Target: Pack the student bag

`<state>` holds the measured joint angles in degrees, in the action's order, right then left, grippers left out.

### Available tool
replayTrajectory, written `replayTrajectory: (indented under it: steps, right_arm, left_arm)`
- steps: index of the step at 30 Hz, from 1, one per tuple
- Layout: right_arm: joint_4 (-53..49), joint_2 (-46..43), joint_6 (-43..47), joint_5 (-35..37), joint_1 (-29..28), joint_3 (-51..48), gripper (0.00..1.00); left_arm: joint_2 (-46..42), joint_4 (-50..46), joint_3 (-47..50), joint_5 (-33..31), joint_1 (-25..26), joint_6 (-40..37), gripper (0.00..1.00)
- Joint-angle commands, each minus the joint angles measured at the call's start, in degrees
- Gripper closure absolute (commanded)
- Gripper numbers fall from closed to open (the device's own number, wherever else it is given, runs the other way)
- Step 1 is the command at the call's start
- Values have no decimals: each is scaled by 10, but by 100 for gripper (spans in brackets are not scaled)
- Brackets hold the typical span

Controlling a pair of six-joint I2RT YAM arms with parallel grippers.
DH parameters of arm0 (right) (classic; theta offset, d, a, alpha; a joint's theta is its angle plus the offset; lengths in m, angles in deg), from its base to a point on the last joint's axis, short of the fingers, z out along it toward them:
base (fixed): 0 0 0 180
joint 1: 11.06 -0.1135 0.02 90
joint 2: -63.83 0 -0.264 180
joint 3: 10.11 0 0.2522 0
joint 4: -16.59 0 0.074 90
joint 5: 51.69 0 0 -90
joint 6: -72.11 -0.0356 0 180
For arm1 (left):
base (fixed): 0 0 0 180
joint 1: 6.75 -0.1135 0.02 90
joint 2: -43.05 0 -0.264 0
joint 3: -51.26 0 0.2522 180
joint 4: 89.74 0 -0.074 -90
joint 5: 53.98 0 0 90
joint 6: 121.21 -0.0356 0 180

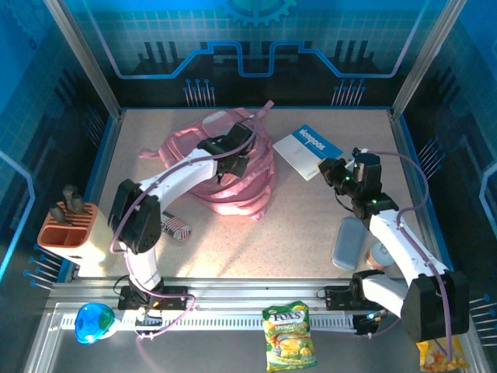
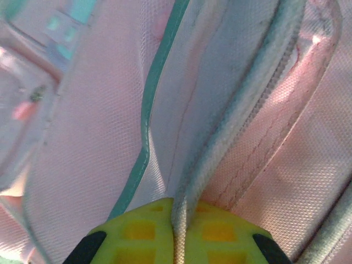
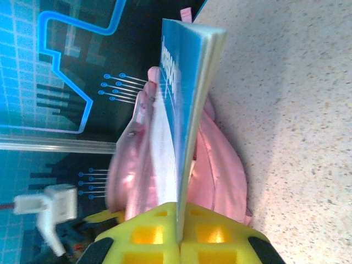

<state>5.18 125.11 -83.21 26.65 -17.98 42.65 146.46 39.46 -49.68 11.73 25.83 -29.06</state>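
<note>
Partly behind the book [image 3: 180, 110], student bag [image 3: 223, 165].

The left tool [image 1: 233, 151] sits on the student bag [image 1: 250, 194], seemingly pinching fabric; the right tool [image 1: 332, 172] clamps a blue book [image 1: 305, 148].

The speckled table [image 1: 311, 214] is carrying the student bag [image 1: 247, 196], which is slumping near its middle. A grey pouch [image 1: 347, 242] is lying right of the bag, toward the near edge. A blue book [image 1: 304, 149] is showing right of the bag, farther back. A small striped item [image 1: 178, 228] is resting just left of the bag.
</note>
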Motion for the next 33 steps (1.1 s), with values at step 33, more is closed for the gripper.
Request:
replayTrajectory:
  steps: [33]
  right_arm:
    - [116,298,-81,-19,-189,156,100]
  left_arm:
    - [-123,156,7,73,-22,73,100]
